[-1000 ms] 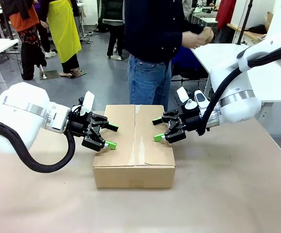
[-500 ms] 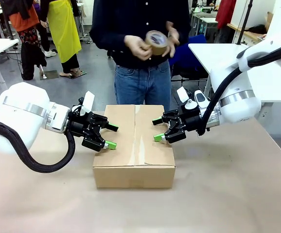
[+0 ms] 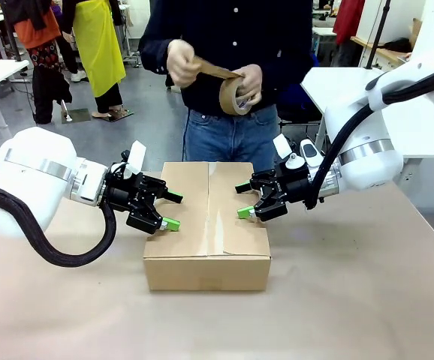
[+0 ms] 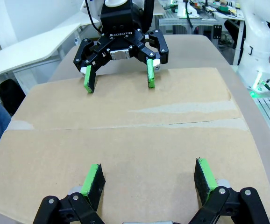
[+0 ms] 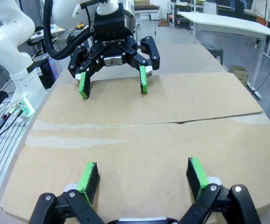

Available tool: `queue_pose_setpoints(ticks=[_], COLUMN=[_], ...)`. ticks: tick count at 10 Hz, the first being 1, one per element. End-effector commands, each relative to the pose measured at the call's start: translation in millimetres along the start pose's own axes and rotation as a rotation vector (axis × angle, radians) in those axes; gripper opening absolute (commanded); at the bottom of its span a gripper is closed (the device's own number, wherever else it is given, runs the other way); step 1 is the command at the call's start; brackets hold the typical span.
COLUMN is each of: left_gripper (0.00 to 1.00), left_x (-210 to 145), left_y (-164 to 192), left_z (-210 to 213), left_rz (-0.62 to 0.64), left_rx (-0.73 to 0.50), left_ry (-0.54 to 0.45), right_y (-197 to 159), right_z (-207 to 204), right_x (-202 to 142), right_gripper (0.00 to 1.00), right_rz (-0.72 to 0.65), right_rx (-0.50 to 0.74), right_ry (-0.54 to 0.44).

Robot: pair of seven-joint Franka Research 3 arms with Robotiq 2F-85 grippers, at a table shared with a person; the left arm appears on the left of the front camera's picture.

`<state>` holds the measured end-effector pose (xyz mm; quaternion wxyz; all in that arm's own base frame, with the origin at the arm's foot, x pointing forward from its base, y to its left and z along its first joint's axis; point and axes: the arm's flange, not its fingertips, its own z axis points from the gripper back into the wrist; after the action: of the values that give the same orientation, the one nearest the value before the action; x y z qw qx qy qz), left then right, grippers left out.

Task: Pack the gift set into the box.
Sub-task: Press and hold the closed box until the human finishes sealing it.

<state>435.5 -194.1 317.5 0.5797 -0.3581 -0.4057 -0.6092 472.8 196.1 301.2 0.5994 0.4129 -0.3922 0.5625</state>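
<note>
Cardboard box (image 3: 207, 225) sits with its flaps closed; your left gripper (image 3: 166, 211) and right gripper (image 3: 248, 201), both spread open, stay over the lid's 2 sides. Hold steady while the person pulls tape (image 3: 236, 94).

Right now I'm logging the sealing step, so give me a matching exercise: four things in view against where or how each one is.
Things:
1. box
2. left gripper
3. right gripper
4. tape roll

States:
A. open, over the lid's right side
B. in the person's hands, a strip pulled out
C. flaps closed, on the table
D. open, over the lid's left side

Pairs: 1-C, 2-D, 3-A, 4-B
</note>
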Motion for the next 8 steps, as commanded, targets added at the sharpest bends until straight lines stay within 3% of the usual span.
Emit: queue_pose_setpoints(ticks=[1,8], left_gripper=[1.0,1.0], left_x=[-1.6,-1.6], left_y=[-1.6,-1.6], left_z=[-0.1,-0.1], left_rz=[0.002,0.002], left_rx=[0.002,0.002], left_ry=[0.007,0.007], right_y=[1.4,1.4], right_z=[-2.3,-2.3], right_x=[-1.0,-1.0], right_gripper=[1.0,1.0], right_rz=[0.003,0.003], right_rx=[0.006,0.006], right_ry=[0.01,0.01])
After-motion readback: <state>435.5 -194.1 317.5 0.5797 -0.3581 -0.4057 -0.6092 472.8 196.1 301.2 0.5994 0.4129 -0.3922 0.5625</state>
